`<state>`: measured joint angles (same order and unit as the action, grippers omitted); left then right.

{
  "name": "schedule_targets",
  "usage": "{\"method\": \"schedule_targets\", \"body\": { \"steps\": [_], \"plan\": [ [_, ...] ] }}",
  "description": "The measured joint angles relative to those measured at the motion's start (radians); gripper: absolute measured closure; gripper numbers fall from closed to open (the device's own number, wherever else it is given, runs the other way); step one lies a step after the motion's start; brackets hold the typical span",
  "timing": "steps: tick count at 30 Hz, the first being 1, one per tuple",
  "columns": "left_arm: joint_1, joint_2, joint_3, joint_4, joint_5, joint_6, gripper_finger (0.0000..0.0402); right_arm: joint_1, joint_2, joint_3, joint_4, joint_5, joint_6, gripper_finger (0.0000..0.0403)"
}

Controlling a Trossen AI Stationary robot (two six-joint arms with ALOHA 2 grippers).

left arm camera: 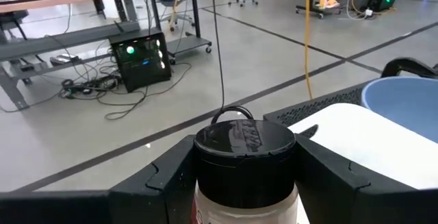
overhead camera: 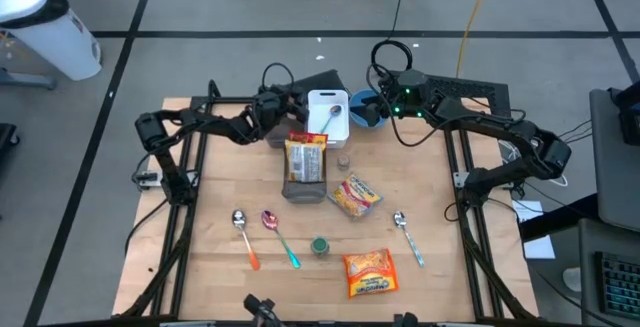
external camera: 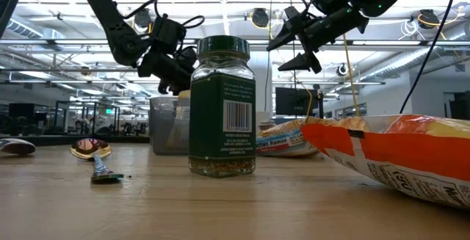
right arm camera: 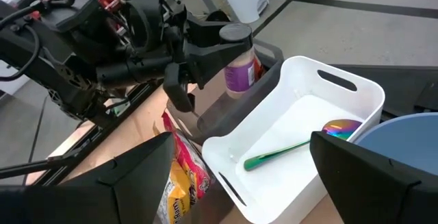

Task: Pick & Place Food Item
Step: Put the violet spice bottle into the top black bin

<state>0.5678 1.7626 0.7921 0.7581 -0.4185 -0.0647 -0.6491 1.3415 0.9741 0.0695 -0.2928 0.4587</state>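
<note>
High view shows the left gripper point(overhead camera: 283, 108) at the far side of the table point(overhead camera: 220, 257), just left of a white bin point(overhead camera: 328, 117). Its fingers clasp a small jar point(right arm camera: 236, 63) with a dark lid and a purple label; the left wrist view looks down on the lid between the two fingers, and the right wrist view shows the jar upright in the clasp, above the rim of a grey bin point(right arm camera: 253, 97) that stands beside the white one. In the low view this gripper is up in the air behind the green-lidded spice jar point(external camera: 222, 108).

The right gripper point(overhead camera: 375, 107) hovers over a blue bowl point(overhead camera: 361, 109) just right of the white bin, its fingers spread wide and holding nothing. A spoon with a green handle point(right arm camera: 301, 144) lies inside the white bin.

Nearer the middle of the table a snack packet point(overhead camera: 306, 157) rests on the grey bin, with a yellow and red bag point(overhead camera: 354, 194) beside it. Toward the near edge lie an orange chip bag point(overhead camera: 370, 272), the small green-lidded jar point(overhead camera: 320, 246), and three more spoons: one with an orange handle point(overhead camera: 245, 237), one with a teal handle point(overhead camera: 279, 237), and a plain one point(overhead camera: 407, 237) on the right.
</note>
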Motion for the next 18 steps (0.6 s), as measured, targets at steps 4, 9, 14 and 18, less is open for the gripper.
{"method": "schedule_targets", "body": {
  "steps": [4, 9, 14, 18],
  "plan": [
    [0.011, 0.000, 0.000, -0.052, -0.017, -0.084, 0.0193, 0.000, 0.000, 0.000, 0.000, 0.000, 0.000, 0.0067],
    [0.013, -0.001, 0.001, -0.141, -0.082, -0.197, 0.0193, 0.000, 0.000, 0.000, 0.000, 0.000, 0.000, 0.0067],
    [0.005, -0.001, 0.001, -0.149, -0.090, -0.170, 0.0193, 0.000, 0.000, 0.000, 0.000, 0.001, 0.000, 0.0067],
    [0.006, -0.001, 0.001, -0.149, -0.087, -0.136, 0.0193, 0.000, 0.000, -0.022, 0.020, 0.003, 0.000, 0.0067]
  ]
}}
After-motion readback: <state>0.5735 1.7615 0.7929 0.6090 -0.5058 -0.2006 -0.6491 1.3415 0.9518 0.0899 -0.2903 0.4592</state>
